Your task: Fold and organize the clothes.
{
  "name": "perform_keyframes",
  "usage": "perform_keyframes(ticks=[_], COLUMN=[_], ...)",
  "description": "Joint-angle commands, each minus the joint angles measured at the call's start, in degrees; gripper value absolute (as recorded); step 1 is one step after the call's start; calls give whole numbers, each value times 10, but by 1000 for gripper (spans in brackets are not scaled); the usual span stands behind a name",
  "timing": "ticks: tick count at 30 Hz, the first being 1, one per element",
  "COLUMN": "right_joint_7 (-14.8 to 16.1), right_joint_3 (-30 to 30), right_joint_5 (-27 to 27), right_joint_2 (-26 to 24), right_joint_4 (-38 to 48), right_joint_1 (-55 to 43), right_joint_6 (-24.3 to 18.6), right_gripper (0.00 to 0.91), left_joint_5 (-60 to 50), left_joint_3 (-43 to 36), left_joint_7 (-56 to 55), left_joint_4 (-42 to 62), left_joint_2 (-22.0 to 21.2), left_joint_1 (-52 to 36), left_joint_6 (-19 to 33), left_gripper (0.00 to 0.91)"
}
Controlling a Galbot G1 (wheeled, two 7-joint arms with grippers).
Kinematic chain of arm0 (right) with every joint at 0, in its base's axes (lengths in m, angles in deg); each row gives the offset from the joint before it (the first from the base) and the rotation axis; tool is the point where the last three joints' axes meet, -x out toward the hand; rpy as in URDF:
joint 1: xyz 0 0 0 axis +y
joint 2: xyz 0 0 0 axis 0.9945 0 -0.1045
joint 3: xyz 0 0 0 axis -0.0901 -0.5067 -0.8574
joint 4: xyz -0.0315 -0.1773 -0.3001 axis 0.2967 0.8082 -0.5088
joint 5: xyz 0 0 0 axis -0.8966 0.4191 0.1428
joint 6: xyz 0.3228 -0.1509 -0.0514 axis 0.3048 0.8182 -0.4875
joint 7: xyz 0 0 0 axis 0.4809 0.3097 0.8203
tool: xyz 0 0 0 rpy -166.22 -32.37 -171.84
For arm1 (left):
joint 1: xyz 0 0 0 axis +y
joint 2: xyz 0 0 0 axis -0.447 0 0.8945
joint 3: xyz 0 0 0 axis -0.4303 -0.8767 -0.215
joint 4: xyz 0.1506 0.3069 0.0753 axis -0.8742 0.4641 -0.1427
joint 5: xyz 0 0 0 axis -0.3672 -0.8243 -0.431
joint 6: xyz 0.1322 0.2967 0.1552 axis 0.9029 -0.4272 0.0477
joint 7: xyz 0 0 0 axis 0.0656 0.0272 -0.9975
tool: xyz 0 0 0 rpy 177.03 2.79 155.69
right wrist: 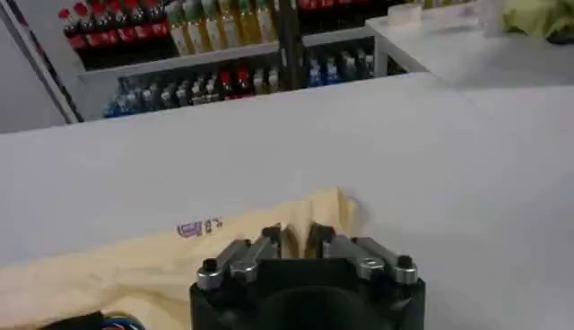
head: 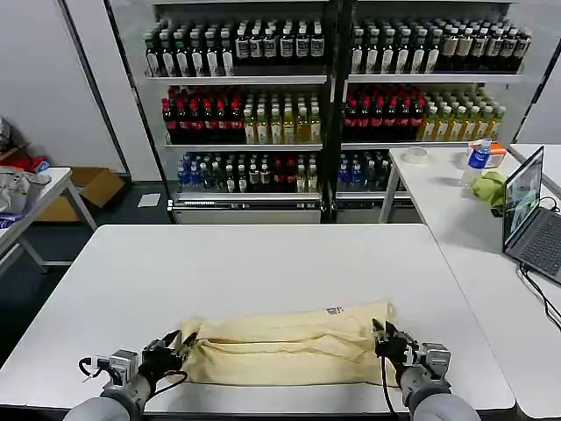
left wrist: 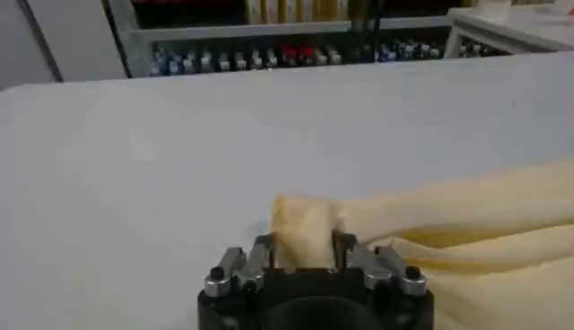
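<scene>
Lying near the front edge of the table (head: 263, 263), the shirt (head: 285, 346) is already gathered into a long band whose long axis runs side to side across the robot's front, with the printed neck label (head: 334, 310) on the far edge toward the right end. Each end of the band meets one gripper: the left gripper (head: 175, 344) is at the left end and the right gripper (head: 382, 338) at the right end, so neither arm is nearer than the other and the cloth stretches straight between them. From the left wrist, the left gripper's fingers (left wrist: 262, 254) are open around a bunched corner of the shirt, the cloth rising as a small pillar between them and trailing away toward the other arm. From the right wrist, the right gripper's fingers (right wrist: 269, 240) are open around a thin edge of the shirt at its corner, and the label reads plainly just beside them, which the left wrist view does not offer. The head view alone gives the whole band and both ends at once. Judging from this, the coming move is a joint one, probably carrying the near edge over the far one, and it depends on both grippers pinching evenly.
</scene>
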Motion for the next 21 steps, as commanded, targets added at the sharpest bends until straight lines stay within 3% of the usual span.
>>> perform_keyframes(ticks=[1,14,15,16,17,19,21], right_joint_7=[14,11,10,10,10,9,8], right_joint_3=[25,8,7,6,6,5,5], right_joint_5=[82,86,86,86,86,86,85], right_joint_2=[7,14,14,14,14,15,17], right_joint_4=[-17,-3,-3,-3,-2,-2,-4], right_joint_1=[19,22,22,22,21,21,22], right_joint_6=[-125,-126,-126,-126,-126,-126,-126], right_gripper=[907,907,907,907,907,907,907], left_joint_5=[-15,-8,1,8,10,15,15], left_joint_3=[4,-28,-29,-29,-29,-29,-28], left_joint_7=[-11,-18,-18,-17,-16,-13,-9], left_joint_4=[4,37,38,38,36,31,25], left_joint_2=[-15,-61,-63,-64,-64,-66,-66], left_joint_1=[5,-9,-11,-12,-10,-1,5], left_joint_6=[7,1,-1,-2,-2,3,9], left_gripper=[907,907,846,635,252,30,20])
